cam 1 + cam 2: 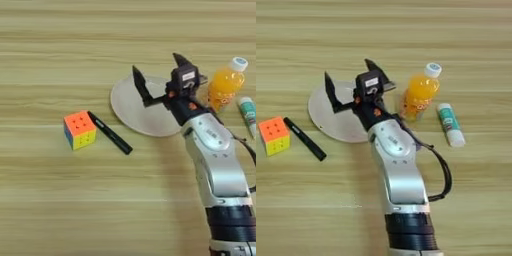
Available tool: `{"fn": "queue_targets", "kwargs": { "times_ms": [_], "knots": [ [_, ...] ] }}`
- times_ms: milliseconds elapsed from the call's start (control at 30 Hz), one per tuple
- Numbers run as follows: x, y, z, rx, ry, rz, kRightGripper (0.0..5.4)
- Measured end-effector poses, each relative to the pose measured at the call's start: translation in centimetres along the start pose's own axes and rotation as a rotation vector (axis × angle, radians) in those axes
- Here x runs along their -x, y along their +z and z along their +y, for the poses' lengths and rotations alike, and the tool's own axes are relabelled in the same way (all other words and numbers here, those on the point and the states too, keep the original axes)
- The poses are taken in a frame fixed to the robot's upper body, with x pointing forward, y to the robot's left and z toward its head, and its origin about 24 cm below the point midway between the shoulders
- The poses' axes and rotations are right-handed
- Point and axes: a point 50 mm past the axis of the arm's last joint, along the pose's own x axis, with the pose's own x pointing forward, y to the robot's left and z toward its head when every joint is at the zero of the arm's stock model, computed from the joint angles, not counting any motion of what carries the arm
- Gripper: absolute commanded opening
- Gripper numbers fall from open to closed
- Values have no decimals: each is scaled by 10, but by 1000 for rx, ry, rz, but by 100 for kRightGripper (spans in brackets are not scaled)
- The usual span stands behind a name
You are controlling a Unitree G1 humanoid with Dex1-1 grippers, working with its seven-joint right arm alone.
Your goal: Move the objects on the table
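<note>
Fig. Table (50,200) of light wood grain, seen from above w/ the right arm reaching in from the lower edge. The silver forearm (398,175) is extended up toward the round beige plate (131,112). The right gripper (159,75) is held over the plate's far part, its two black fingers (140,85) spread wide apart w/ nothing between them; the tips are well clear of the plate.

The orange-juice bottle (420,97) w/ white cap is seen just right of the gripper body, cap on top; it appears to be standing upright on the table, close beside the plate's right rim. A white-and-green tube (450,124) is laid flat just right of the bottle, apart from it.

The black marker pen (110,132) is laid diagonally left of the plate, near but not touching its rim; its upper end is next to the colourful puzzle cube (80,130), approx. touching the cube's right edge. The cube is set w/ an orange face up and a yellow face toward the camera.
</note>
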Motion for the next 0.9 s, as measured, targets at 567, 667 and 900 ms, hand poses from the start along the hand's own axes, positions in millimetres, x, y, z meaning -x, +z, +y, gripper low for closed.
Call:
{"fn": "queue_targets", "kwargs": {
  "times_ms": [567,667,900],
  "knots": [
    [7,-4,-66,261,-468,-68,536],
    [8,-6,-71,274,-509,-61,536],
    [8,-14,-80,259,-549,-21,536]
  ]
}}
